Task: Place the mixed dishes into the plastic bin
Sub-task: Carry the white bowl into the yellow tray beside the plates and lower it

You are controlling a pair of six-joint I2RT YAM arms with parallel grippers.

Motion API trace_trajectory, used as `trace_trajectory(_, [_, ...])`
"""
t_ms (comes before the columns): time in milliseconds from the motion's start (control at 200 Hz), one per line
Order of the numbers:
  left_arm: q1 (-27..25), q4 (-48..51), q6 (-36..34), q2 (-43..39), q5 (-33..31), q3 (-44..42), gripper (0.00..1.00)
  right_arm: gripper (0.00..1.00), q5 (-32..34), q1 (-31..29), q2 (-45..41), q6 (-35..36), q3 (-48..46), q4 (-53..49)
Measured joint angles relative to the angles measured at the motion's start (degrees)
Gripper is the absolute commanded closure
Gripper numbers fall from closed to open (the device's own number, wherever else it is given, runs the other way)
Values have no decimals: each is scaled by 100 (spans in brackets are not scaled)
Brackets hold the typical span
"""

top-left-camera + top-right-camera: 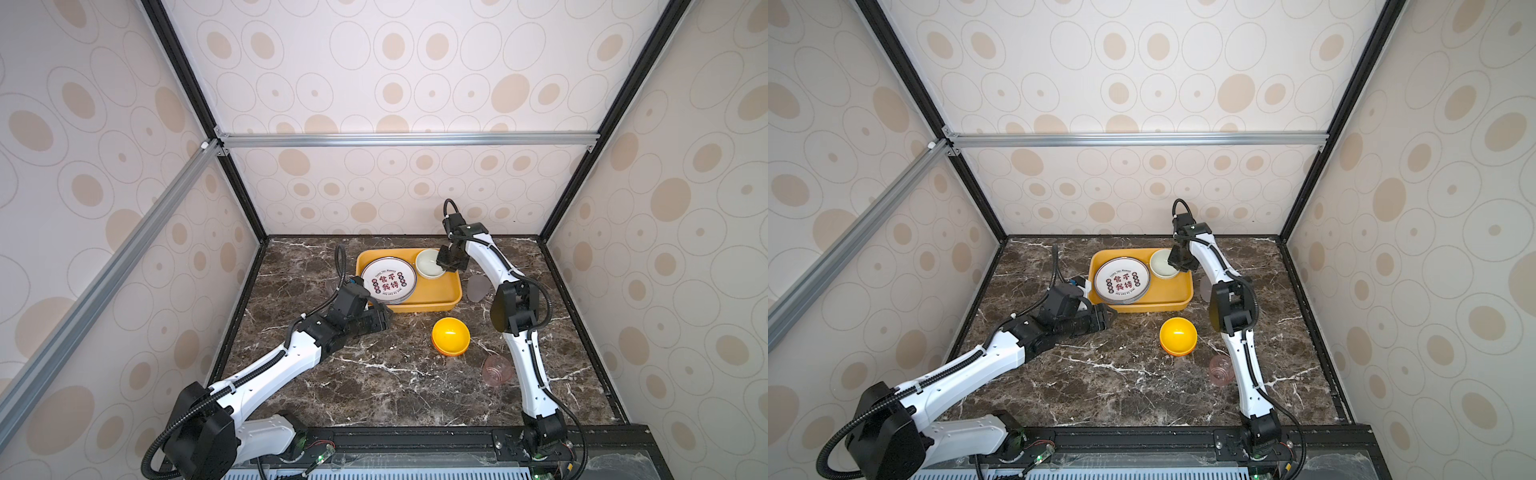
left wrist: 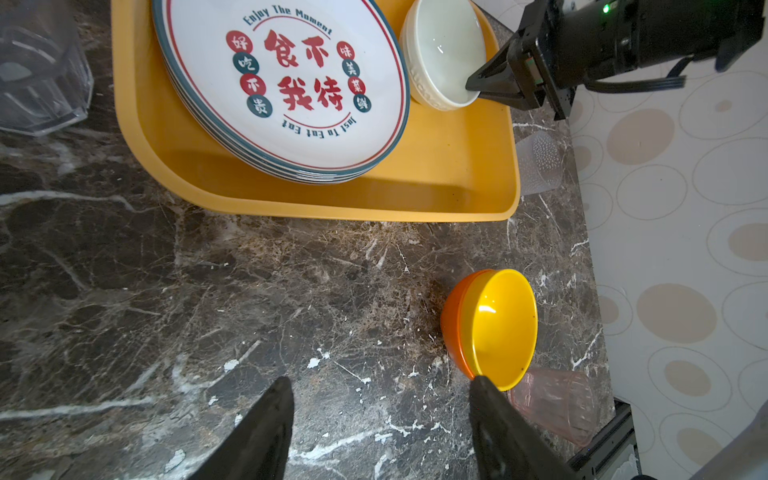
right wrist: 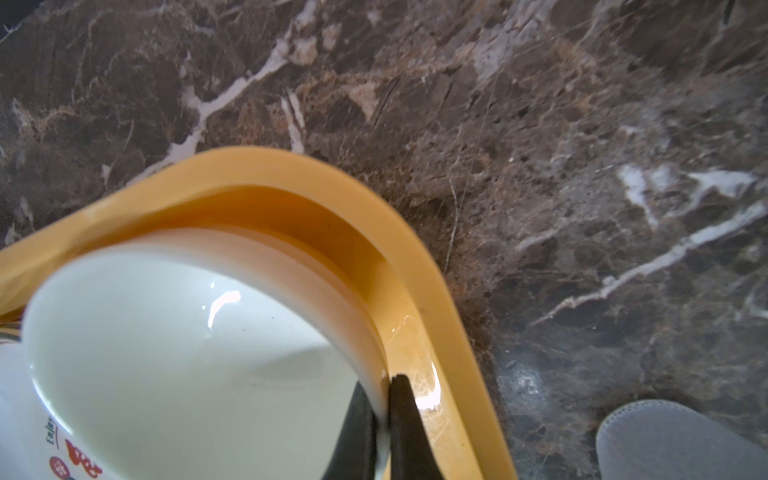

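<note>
Left gripper (image 2: 381, 382) stood wide and empty at lower centre, stacked orange bowls (image 2: 494, 324) near it at lower right, right gripper (image 3: 379, 384) clamped on cream bowl (image 3: 187, 353) inside yellow bin (image 3: 332, 183).

Plates (image 1: 388, 280), bowl (image 1: 429, 263) in bin (image 1: 441, 291); bowl stack (image 1: 451, 336) before.

I counted one shallow yellow-orange plastic tray (image 1: 428, 308), one stack of round white printed plates (image 1: 388, 279) too tight to number, one cream ceramic bowl (image 1: 429, 262), two nested orange-yellow plastic bowls (image 1: 451, 336), and three translucent cups: pink cup (image 1: 496, 370), grey cup (image 1: 478, 288), clear cup (image 2: 39, 70).
</note>
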State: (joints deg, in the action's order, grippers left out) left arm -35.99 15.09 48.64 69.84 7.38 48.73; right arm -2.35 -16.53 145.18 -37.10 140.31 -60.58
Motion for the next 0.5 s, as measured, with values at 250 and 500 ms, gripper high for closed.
trace_trajectory(250, [0,-2,7,-11,4,-68,33,93,-13,2,-90,-13,-184,127])
trace_trajectory(500, [11,-4,26,-76,22,-151,33,91,-13,2,-175,-15,-339,181])
